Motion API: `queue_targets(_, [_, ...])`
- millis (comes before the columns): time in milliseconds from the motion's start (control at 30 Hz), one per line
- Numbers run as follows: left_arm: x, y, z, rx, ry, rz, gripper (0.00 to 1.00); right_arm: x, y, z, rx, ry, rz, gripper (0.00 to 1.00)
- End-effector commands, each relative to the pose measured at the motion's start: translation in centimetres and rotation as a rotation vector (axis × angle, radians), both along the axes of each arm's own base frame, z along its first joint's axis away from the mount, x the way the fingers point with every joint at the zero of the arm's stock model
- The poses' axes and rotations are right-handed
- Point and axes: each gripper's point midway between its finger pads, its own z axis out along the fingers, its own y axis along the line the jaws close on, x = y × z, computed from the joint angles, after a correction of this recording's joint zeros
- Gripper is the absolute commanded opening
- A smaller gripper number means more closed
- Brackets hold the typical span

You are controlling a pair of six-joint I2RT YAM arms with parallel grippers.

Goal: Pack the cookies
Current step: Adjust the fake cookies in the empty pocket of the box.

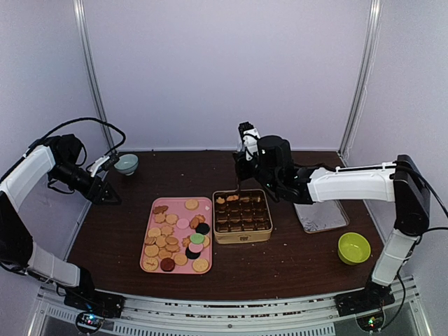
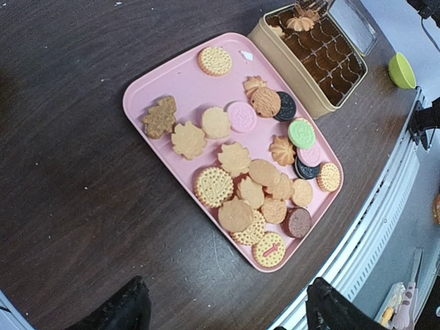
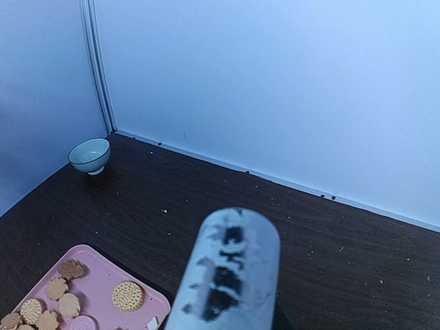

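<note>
Many cookies (image 1: 175, 234) lie on a pink tray (image 1: 207, 204); in the left wrist view these cookies (image 2: 251, 172) are round, leaf-shaped, dark, pink and green on the tray (image 2: 148, 93). To its right stands a gold tin (image 1: 241, 238) with dark compartments, and a few cookies (image 1: 225, 199) lie in its back row. My right gripper (image 1: 246, 159) hangs over the tin's back edge, shut on metal tongs (image 3: 227, 275), whose tips (image 2: 311, 8) reach a flower cookie (image 2: 300, 23). My left gripper (image 1: 105, 192) stands open, far left of the tray, holding nothing.
A pale blue bowl (image 1: 127, 164) sits at the back left near my left gripper. A flat metal lid (image 1: 322, 215) lies right of the tin, and a green bowl (image 1: 353, 248) stands at the front right. White walls close the back and sides.
</note>
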Motion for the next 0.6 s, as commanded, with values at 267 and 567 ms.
queue_targets(267, [0.4,0.0,0.8,-0.010,-0.023,-0.004,0.80,1.5,0.6,3.1,0.077,-0.058,-0.006,0.15])
queue_targets(567, [0.2,-0.3,0.7,-0.032,-0.019,-0.015,0.80,0.8,-0.4,4.0,0.090,-0.077,-0.005,0.15])
